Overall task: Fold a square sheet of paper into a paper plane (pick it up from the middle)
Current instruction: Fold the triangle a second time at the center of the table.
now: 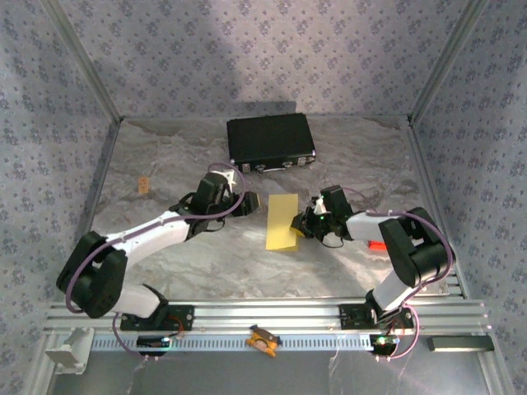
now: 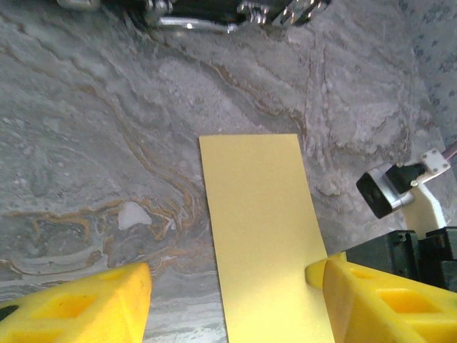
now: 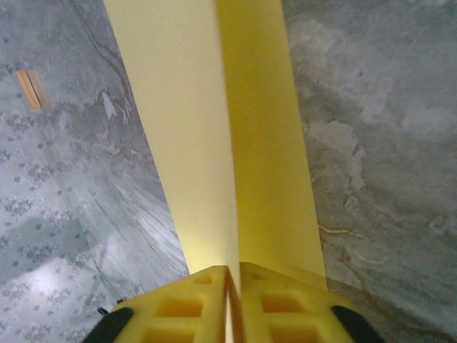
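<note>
The sheet of paper [image 1: 282,222] is thin, matt, smooth — table [image 1: 346,164] marbled grey, faint sheen — black case [image 1: 270,141] with shiny metal trim.

Both my arms meet at the yellow sheet of paper [image 1: 282,222] in the middle of the table.
From up here it lies as a narrow strip running away from me on the grey marbled table [image 1: 165,156], nearer than the black case [image 1: 271,142]. My left gripper [image 1: 249,203] sits just beside the strip's left edge, toward its far end. My right gripper [image 1: 305,226] touches the right edge near the lower corner. A small tan clip [image 1: 143,184] lies well off left, and an orange piece [image 1: 263,339] rests by the front rail [image 1: 272,313].
</note>
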{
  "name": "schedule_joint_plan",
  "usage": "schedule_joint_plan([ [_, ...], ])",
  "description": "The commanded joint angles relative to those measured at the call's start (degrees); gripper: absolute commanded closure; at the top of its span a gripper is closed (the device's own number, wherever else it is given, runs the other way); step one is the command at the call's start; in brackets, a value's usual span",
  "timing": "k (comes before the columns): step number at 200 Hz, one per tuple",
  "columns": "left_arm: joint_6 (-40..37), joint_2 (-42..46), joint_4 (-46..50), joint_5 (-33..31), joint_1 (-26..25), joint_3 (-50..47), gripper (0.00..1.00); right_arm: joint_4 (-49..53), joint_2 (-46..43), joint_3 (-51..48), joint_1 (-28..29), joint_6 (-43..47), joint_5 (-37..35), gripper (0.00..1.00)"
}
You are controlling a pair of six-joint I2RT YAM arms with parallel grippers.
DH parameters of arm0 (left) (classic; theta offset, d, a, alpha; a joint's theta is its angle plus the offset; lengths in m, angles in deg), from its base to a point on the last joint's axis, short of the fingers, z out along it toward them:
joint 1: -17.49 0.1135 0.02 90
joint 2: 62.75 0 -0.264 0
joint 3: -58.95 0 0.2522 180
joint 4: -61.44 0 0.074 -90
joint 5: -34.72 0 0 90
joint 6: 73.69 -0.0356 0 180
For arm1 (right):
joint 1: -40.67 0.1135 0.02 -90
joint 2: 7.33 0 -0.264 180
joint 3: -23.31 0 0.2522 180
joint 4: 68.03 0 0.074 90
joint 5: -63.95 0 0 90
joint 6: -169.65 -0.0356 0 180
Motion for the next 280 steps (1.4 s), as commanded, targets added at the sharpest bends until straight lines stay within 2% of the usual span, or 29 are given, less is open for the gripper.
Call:
schedule_joint_plan([
  [1,-1.36,6.12,-2.00,-4.38,-0.47,-1.51,0.34,2.34,-0.13,2.23,-0.35,2.95,2.98,0.81],
  [35,-2.17,11.83,-2.59,-6.52,-0.42,-4.12,0.19,3.85,2.32,4.23,-1.51,6.74,5.61,0.76],
  [60,-3.59,12.55,2.35,-4.74,0.31,-2.52,0.13,5.27,4.77,6.62,-1.98,9.33,8.38,0.74],
  [81,-5.67,13.86,3.68,-2.46,1.77,-2.93,0.01,7.69,5.24,7.86,-2.45,11.54,8.43,0.74],
  [114,-4.71,16.93,0.46,-2.45,4.14,-7.11,0.00,10.04,6.53,9.10,-3.94,14.08,9.45,0.74],
  [135,-5.61,17.00,-0.44,0.35,4.98,-7.70,0.00,10.45,7.35,9.59,-4.59,14.45,10.51,0.75],
  [154,-7.08,15.50,2.28,2.85,4.99,-5.78,0.00,11.24,7.62,9.89,-4.75,14.89,10.28,0.80],
  [166,-6.71,14.45,0.00,5.56,4.97,-6.03,0.00,11.20,7.80,9.90,-4.90,14.97,10.51,0.84],
  [179,-6.07,12.73,-3.08,7.71,4.53,-6.26,0.06,11.36,7.77,9.99,-5.09,14.84,10.78,0.87],
  [199,-10.07,8.63,-1.87,6.51,0.02,-3.79,0.15,12.37,7.42,10.33,-5.17,14.62,10.92,0.91],
  [227,-20.39,-0.01,7.50,-2.25,-10.87,4.05,0.26,13.96,6.23,10.68,-5.19,14.64,11.04,0.91],
  [252,-27.72,-8.47,13.74,-9.58,-19.52,10.87,0.28,16.81,5.80,11.71,-5.25,15.98,10.05,0.91],
  [280,-30.75,-15.35,18.32,-14.70,-24.89,16.56,0.27,16.61,6.27,11.65,-5.34,15.70,10.24,0.91],
])
